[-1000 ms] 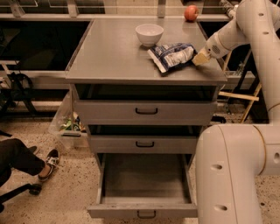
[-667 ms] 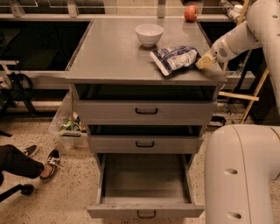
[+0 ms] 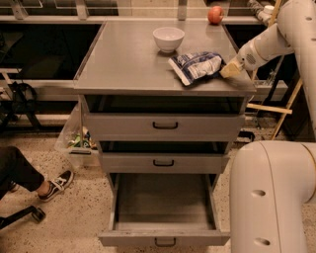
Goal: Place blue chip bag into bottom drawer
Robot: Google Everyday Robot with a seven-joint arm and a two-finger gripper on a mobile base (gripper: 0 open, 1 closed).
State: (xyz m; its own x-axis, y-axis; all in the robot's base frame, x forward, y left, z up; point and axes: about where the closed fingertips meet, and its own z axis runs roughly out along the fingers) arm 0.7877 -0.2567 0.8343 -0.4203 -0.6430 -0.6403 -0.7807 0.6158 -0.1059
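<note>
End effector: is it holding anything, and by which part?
Cannot tell. The end effector is at the right end of the blue chip bag, which lies on the cabinet top; no hold shows.

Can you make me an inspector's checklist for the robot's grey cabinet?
Surface: grey cabinet top, holding the bag and the bowl.
Job's things: blue chip bag lies near the top's right front; bottom drawer open, nothing seen inside.
Clutter: white bowl behind the bag; red fruit by the back right corner.
Grippers: gripper beside the bag's right end.
Cables: nothing seen.
Surroundings: plastic bin left of the cabinet; person's shoe on the floor.
</note>
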